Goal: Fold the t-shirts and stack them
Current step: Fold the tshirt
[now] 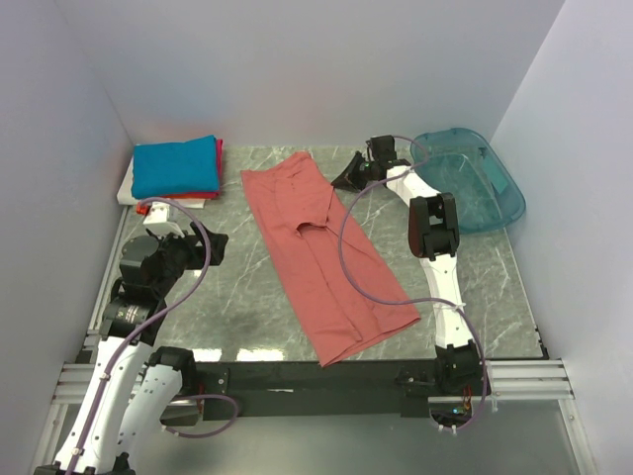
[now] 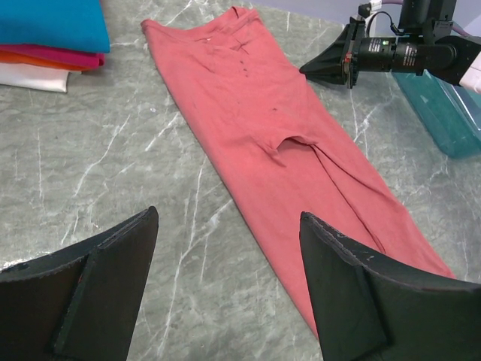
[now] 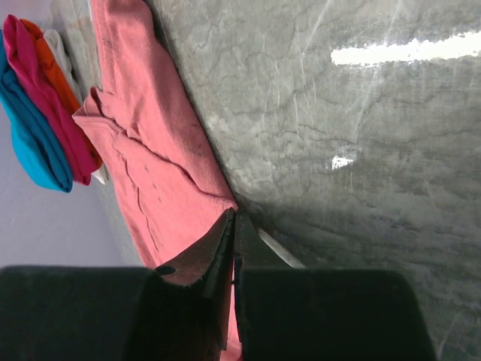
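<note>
- One salmon-pink t-shirt (image 1: 318, 259) to deal with: a long narrow strip across the middle of the table (image 1: 485, 287), collar end at 12 o'clock, hem end at 5 o'clock.
- It looks already doubled lengthwise, with a sleeve notch mid-strip. My read is that the cross folds are not yet done.
- Handling guess: light, limp knit with no stiffness. It will sag when lifted and drag on the stone top. Not fragile, not slippery.
- Grip plan: pinch all layers at both corners of one short end, one corner per gripper. A single pinch would bunch it.
- Folded stack (image 1: 176, 168) sits at 10 o'clock, blue on top with red and white under, well apart from the strip.
- My right gripper (image 1: 351, 176) is at 1 o'clock, at the strip's right edge near the collar. Its fingers are together, and I can't tell if any cloth is caught between them.
- My left gripper (image 1: 211, 247) is at 9 o'clock over bare table, fingers spread wide, holding nothing, clear of the strip.
- Teal bin (image 1: 473, 183) at 2 o'clock, not involved.
</note>
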Robot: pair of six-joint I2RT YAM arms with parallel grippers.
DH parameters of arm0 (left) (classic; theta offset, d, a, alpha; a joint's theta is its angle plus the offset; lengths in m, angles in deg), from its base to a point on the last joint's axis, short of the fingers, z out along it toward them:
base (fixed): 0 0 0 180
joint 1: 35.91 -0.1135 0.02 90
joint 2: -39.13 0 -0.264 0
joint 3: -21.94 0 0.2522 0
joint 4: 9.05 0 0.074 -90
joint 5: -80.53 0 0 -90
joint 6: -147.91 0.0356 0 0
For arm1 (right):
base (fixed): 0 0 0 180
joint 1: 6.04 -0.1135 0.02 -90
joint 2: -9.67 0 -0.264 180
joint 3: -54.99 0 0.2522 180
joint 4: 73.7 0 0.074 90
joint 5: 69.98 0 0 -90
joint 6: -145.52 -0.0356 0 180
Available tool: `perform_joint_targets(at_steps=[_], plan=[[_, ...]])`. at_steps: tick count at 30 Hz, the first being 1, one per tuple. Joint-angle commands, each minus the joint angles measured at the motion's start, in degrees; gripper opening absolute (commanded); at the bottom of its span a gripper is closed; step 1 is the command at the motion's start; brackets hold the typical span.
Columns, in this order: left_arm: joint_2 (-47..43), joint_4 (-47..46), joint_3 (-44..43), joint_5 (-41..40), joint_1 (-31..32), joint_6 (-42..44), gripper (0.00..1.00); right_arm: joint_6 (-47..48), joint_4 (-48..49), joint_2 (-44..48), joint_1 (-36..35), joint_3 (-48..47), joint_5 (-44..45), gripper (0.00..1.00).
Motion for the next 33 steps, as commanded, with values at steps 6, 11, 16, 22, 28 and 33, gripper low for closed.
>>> perform_joint_targets(at_steps=[6, 11, 16, 22, 28, 33], plan=[[-0.34, -1.92, 0.04, 1.28, -0.12, 1.19, 0.81, 2.0, 3.26, 4.13, -0.29, -0.48, 0.0, 0.04], [-0.61, -2.01, -0.04, 1.37, -0.12, 1.19, 0.81, 2.61, 3.7, 5.45, -0.21, -0.22, 0.09, 0.02], [-0.78, -2.1, 0.13, 1.81, -0.12, 1.28, 0.81, 3.23, 4.39, 7.02, -0.38, 1.18, 0.17, 0.02], [-0.78, -2.1, 0.05, 1.9, -0.21, 1.37, 0.81, 4.63, 5.1, 8.61, -1.0, 3.56, 0.7, 0.02], [-0.87, -2.1, 0.05, 1.9, -0.12, 1.28, 0.81, 4.98, 4.84, 8.53, -1.52, 3.65, 0.88, 0.02], [-0.87, -2.1, 0.13, 2.16, -0.21, 1.28, 0.81, 6.21, 4.66, 9.31, -2.58, 4.61, 1.49, 0.02]])
